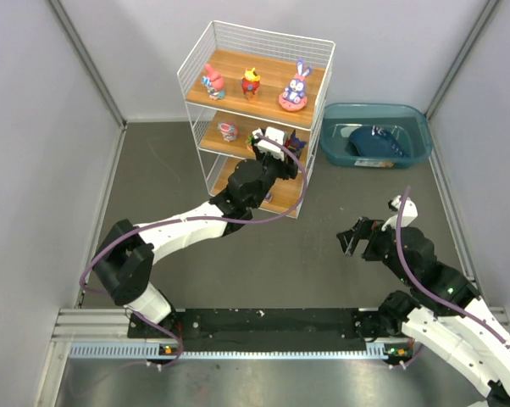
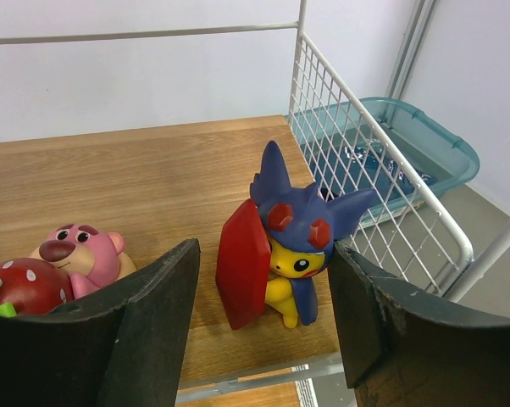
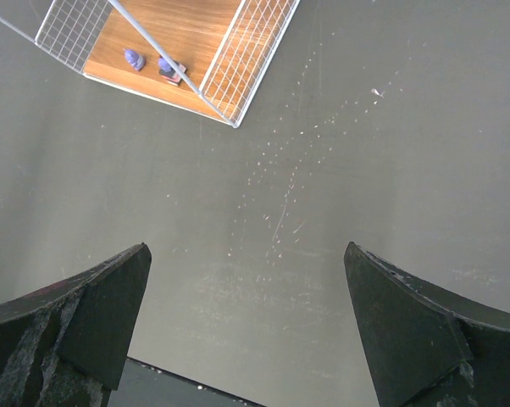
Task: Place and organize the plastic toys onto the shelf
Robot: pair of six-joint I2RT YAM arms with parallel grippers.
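— Well, what is hard to make out?
— From above, the fingers of the left gripper [image 2: 263,263] are hidden under its own wrist, deep in the middle tier of the shelf [image 1: 274,71], and the left arm [image 1: 187,227] covers most of the bottom tier. In the left wrist view one finger [image 2: 153,318] cuts off the red strawberry [image 2: 22,284] beside the pink bear [image 2: 77,248]. I cannot name the dark blue thing [image 1: 374,140] in the teal bin [image 1: 414,136], nor the two small purple shapes [image 3: 135,58] that the right wrist sees on a wooden board.
— And the jaws?
— The left ones stand spread on either side of the blue-hooded yellow figurine [image 2: 293,246], with a gap on each side, so they pinch nothing. The right gripper [image 3: 245,254] hangs spread wide over the grey table [image 1: 323,254], well apart from the shelf, with only table between its fingers.
— What stands around that figurine?
— The shelf's white wire side is just to its right, with the bin beyond the mesh. The bear sits well to its left on the same board. Above, a pink figure [image 1: 213,80], a red-and-yellow figure [image 1: 252,83] and a purple bunny [image 1: 296,87] stand in a row on the top tier.
— Which way does it point?
— It stands upright near the board's front edge, long axis vertical, hood ears up, face toward the wrist camera. A red slab [image 2: 242,263] stands on edge against its side, on the left of that view
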